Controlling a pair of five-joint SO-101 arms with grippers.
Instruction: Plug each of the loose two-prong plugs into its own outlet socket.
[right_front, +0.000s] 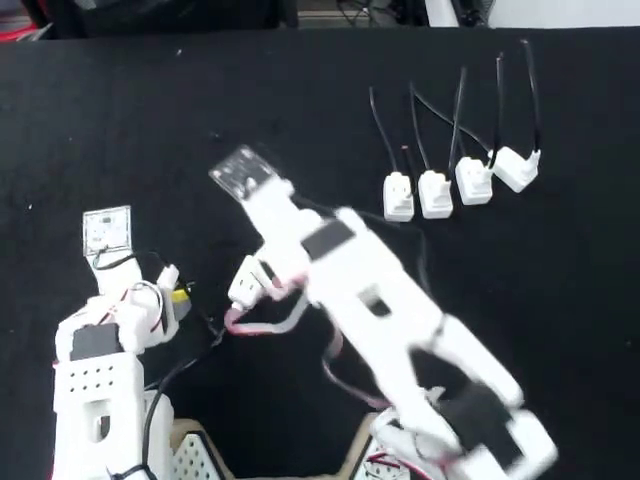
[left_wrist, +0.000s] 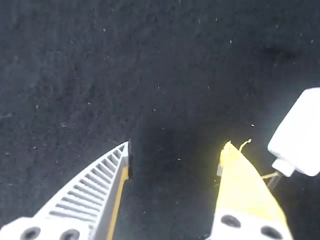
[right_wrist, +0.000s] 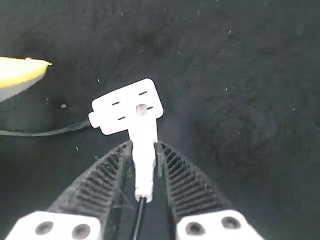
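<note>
**Plug over the outlet face, held by the right arm**

The plug (right_wrist: 143, 125), a narrow white two-prong one with a black cord, is held upright between the jaws of the right gripper (right_wrist: 144, 150), which are closed on both its sides. Its front end is over the face of the white outlet block (right_wrist: 112, 112), between the pairs of slots that are free. The prongs are not yet inside, but I cannot tell if they rest on the face or are still short of it.

The outlet block lies flat on the black worktop (right_front: 300, 100), near the middle and towards the arms' side, with its own black cable going off to one side. A row of four loose plugs (right_front: 435, 193) lies well apart from it, with the cords pointing away from the arms.

I judge the step in hand to be the insertion of this first plug. The next move calls for a straight push along the plug's axis, with the prongs lined up with one pair of slots. The block may slide, because nothing holds it.

The right arm (right_front: 380, 300) is stretched far across the worktop, wrist bent down over the block. The left arm (right_front: 100, 350) is folded close to its base. The left gripper (left_wrist: 176, 150) is low over the worktop just beside the block, its jaws wide apart and holding nothing.
</note>
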